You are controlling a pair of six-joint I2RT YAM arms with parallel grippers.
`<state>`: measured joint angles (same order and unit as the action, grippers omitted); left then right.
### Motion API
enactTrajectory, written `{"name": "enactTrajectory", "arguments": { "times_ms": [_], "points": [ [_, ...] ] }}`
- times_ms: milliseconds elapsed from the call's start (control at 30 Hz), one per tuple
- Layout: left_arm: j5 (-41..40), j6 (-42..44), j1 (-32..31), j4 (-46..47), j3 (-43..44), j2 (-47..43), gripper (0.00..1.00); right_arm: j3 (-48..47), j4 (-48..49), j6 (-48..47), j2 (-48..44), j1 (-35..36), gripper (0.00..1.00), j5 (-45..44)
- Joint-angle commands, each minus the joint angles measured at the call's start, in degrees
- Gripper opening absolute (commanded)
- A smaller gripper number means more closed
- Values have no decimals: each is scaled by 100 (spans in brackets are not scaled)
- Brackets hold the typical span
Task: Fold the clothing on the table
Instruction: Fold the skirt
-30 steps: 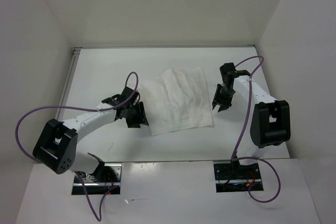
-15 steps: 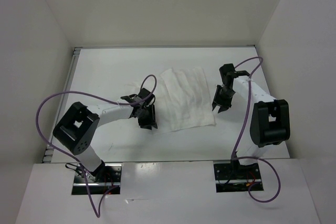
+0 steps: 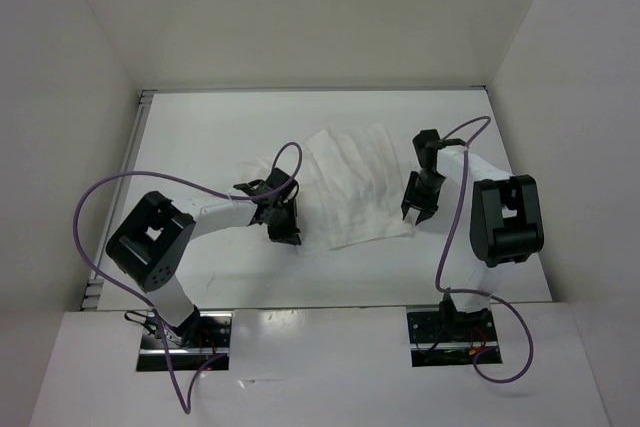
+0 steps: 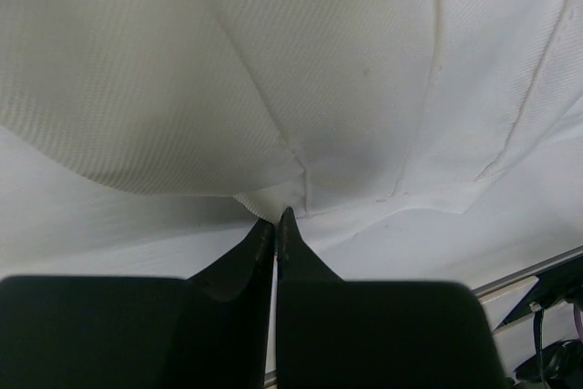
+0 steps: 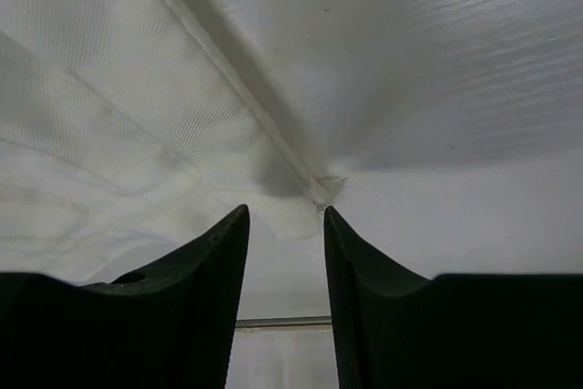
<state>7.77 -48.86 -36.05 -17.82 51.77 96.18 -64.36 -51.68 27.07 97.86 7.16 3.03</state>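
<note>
The clothing is a wrinkled white garment spread in the middle of the table. My left gripper sits at its near-left corner. In the left wrist view the jaws of my left gripper are pressed together, with the corner of the clothing pinched at their tips. My right gripper is at the garment's near-right corner. In the right wrist view my right gripper stands open, and the hemmed corner of the clothing lies just beyond the fingertips, not between them.
White walls enclose the table on three sides. A thin metal rim runs along the far edge. A purple cable loops out left of the left arm, and another hangs beside the right arm. Both arm bases sit at the near edge.
My left gripper moved right onto the garment's near-left corner and shut on it. My right gripper shifted slightly left toward the near-right corner and opened a little wider.
</note>
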Motion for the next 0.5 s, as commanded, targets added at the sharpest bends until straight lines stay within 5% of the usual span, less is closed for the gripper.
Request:
{"name": "enactTrajectory", "arguments": {
  "times_ms": [0,367,467],
  "points": [
    [-425,96,-51,-265,-88,226,0,-68,272,0,189,40,44,-215],
    [-425,254,54,-371,18,173,0,152,614,53,882,163,39,-320],
    [-355,307,55,-301,-44,225,0,274,834,114,954,216,14,-416]
  ]
}}
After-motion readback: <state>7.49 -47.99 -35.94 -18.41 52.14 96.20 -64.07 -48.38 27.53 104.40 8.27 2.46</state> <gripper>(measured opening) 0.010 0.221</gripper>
